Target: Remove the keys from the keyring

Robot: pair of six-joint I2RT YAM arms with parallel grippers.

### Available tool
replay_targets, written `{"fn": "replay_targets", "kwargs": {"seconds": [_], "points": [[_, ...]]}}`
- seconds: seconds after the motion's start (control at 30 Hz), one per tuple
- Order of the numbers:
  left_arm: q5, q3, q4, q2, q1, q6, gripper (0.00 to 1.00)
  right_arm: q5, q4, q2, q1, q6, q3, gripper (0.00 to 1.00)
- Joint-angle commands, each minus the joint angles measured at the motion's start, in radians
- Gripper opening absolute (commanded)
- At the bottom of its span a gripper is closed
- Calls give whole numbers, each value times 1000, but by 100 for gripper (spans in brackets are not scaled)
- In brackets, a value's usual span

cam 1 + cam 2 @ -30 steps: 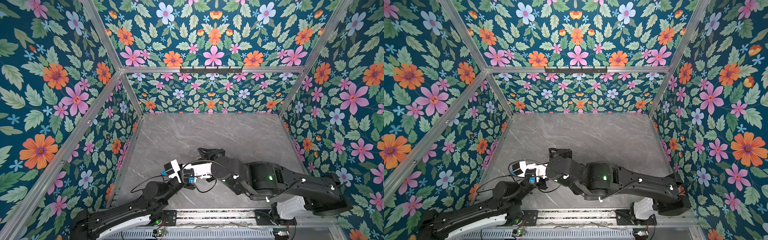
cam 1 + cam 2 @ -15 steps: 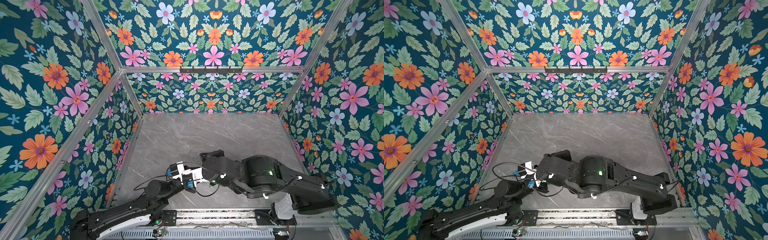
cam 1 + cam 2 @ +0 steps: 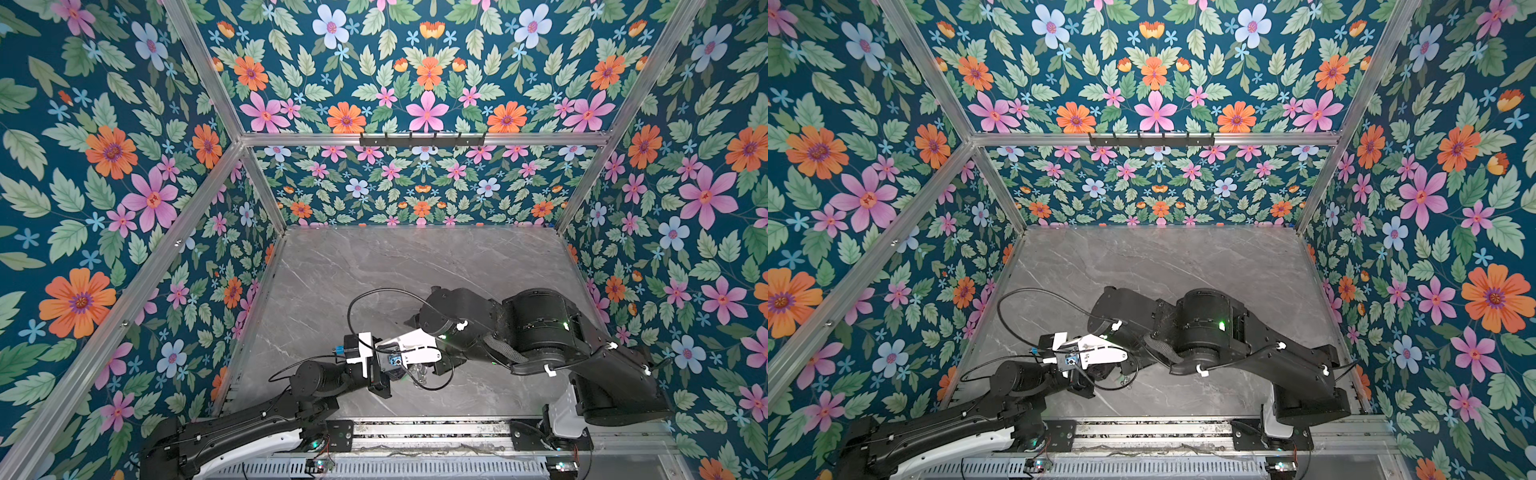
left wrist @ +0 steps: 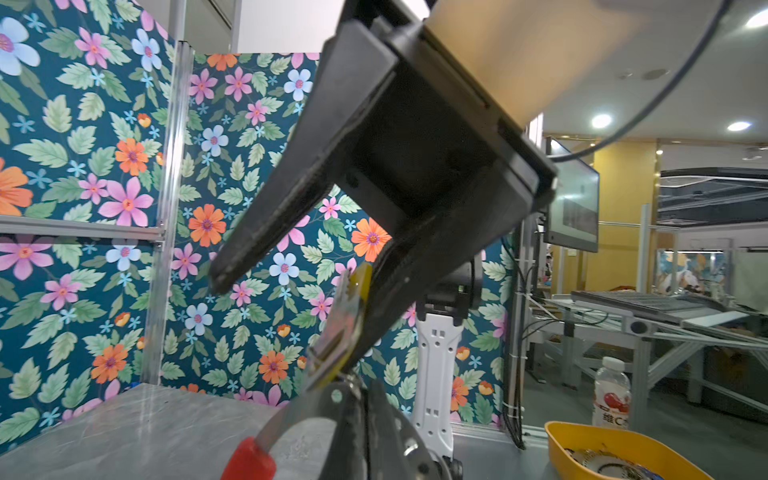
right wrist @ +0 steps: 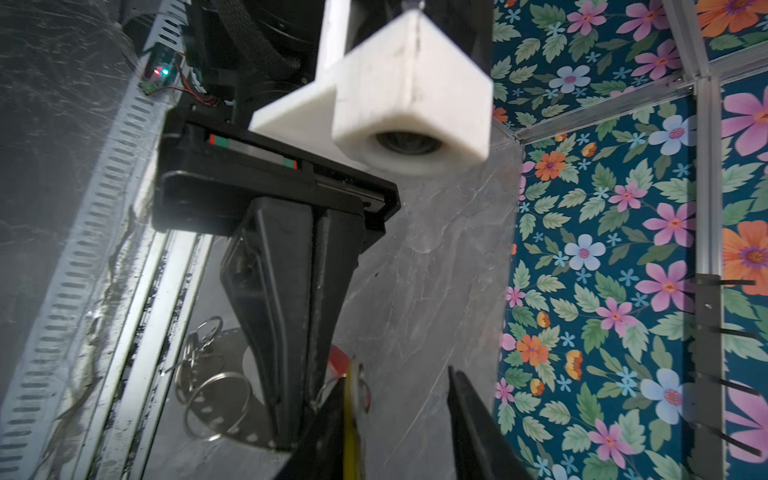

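Gripping the keyring (image 4: 249, 459), the left gripper (image 5: 286, 436) has its jaws fully together on the grey hoop, beside the red sleeve. Right gripper (image 4: 274, 328): jaws apart, with the yellow key (image 4: 347, 320) resting against 1 finger only, unclamped. Both meet over the near table (image 3: 415, 257) edge, slightly left of centre. Silver rings (image 5: 216, 399) show beside the left gripper.

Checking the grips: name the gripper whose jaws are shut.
The left gripper, fingers pressed together on the keyring; the right gripper stands open around the yellow key tag.
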Motion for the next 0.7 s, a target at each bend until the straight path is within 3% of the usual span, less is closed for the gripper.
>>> {"fn": "replay_targets", "kwargs": {"seconds": [0.0, 0.13, 0.43, 0.67], "points": [[158, 11, 47, 7, -8, -14, 0, -126, 118, 11, -13, 85, 24, 40], [125, 13, 7, -9, -8, -11, 0, -145, 112, -18, -37, 115, 8, 40], [178, 8, 50, 11, -8, -40, 0, -299, 183, -106, -126, 185, -96, 40], [118, -26, 109, -19, -9, -50, 0, -362, 391, -203, -183, 290, -252, 40]]}}
